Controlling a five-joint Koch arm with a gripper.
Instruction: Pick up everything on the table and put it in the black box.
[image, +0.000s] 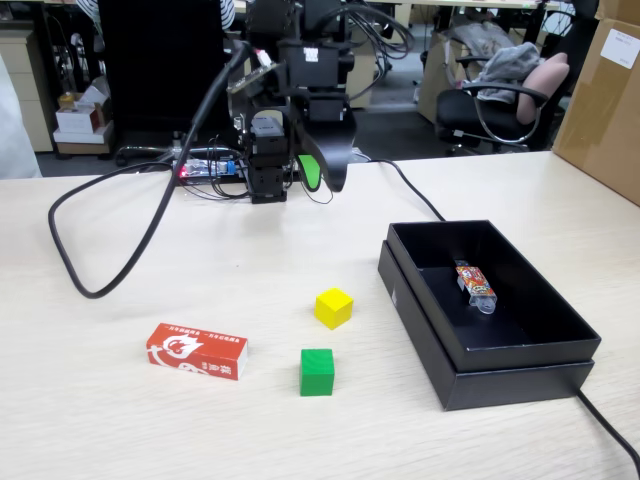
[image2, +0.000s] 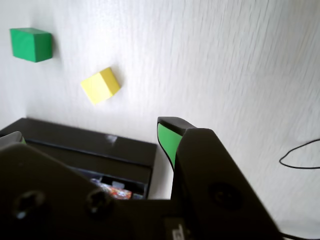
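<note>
Tool (image: 322, 178) open, empty, far back; cubes (image: 333, 307) (image: 317, 371) and carton (image: 197, 351) lie apart on bare surface (image: 100, 420), left of box (image: 470, 385).

Bare table (image: 150, 420) around cubes; black box (image: 520, 375) walls flank right.

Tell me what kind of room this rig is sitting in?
Likely an office or lab workspace: an office chair draped with clothing behind the table, a cardboard carton at the fixed view's right edge, and desks further back.
</note>
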